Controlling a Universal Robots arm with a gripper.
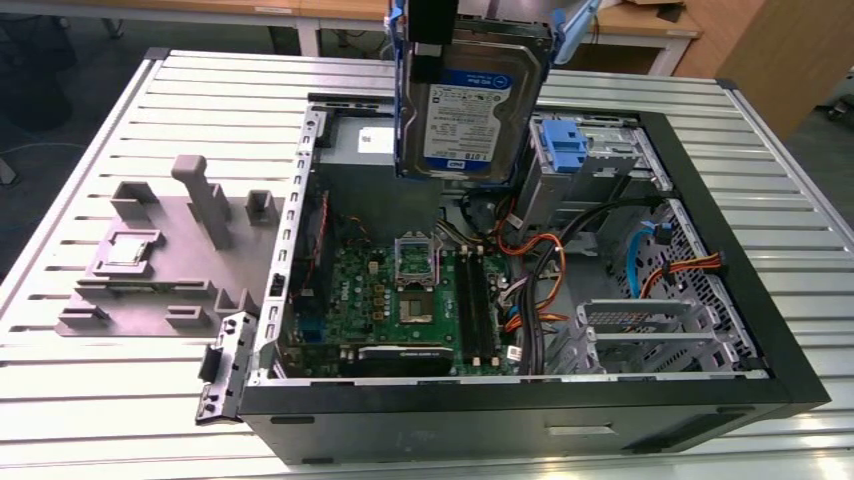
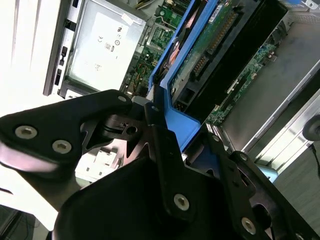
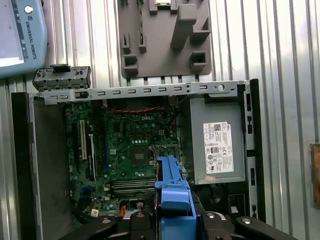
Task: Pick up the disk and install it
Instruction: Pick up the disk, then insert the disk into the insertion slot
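One disk hangs upright above the far half of the open computer case in the exterior view, its label toward the camera. Its upper end is just below the frame edge, which cuts off the tops of its blue carrier. A dark finger of the pincer lies across the disk's face; whatever is behind the disk is hidden. The case lies on the slatted bench, with a grey fixture plate just beside its wall.

In the second wrist view the pincer is closed tight on the carrier's blue edge. Black linkages block much of the case below. The disk's underside shows a green circuit board.

In the first wrist view the carrier's blue end juts out between the pincer's closed fingers, above the case's motherboard. The disk's body is hidden behind it.
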